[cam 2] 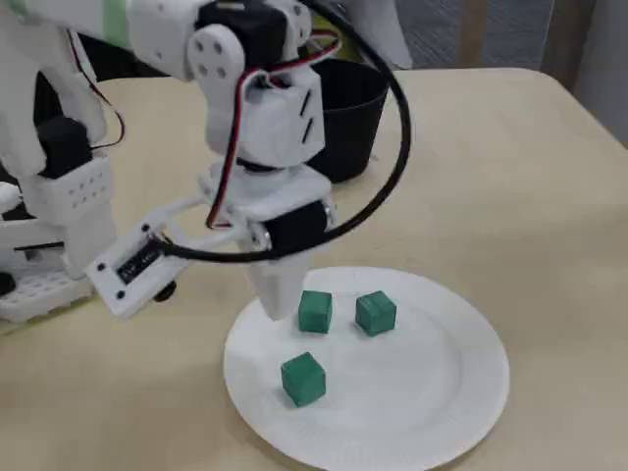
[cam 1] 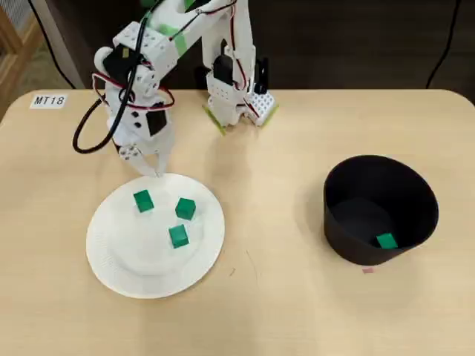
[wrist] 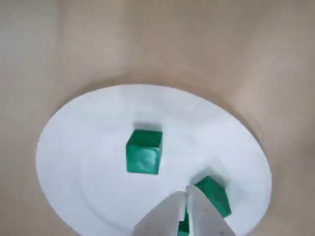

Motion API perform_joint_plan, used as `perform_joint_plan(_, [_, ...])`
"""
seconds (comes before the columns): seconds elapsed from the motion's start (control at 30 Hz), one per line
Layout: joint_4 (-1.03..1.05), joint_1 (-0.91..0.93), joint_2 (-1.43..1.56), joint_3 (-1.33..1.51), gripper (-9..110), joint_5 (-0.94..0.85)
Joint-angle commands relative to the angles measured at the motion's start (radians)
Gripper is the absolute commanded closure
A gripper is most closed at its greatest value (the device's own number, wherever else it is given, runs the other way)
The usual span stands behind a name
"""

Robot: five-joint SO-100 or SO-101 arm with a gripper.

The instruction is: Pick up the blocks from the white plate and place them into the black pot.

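Gripper: white two-finger jaws pressed together, holding nothing.
Position: over the round white plate's rim, beside three small green cubes.

Overhead view straight down on the tan wooden table, wrist view close, fixed view low, oblique — all sharing the round white plate.

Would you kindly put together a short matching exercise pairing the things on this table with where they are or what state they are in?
Column one:
1. gripper
2. block in the black pot
3. white plate
4. MT18 label

Column two:
A. stuck on the table's far left corner, overhead view
B. shut, above the plate's rim
C. holds three green blocks
D. lies alone on a dark floor

Pairs: 1-B, 2-D, 3-C, 4-A
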Motion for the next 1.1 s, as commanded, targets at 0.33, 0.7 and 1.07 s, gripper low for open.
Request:
perform_joint_plan(0.33, [-0.104,0.014,-0.005,0.038,77,-0.066])
perform_joint_plan(0.7, [-0.094,-0.005,-0.060,0.044,74,-0.066])
perform_joint_plan(1.07, [-0.206,0.005,-0.123,0.046,77,-0.078])
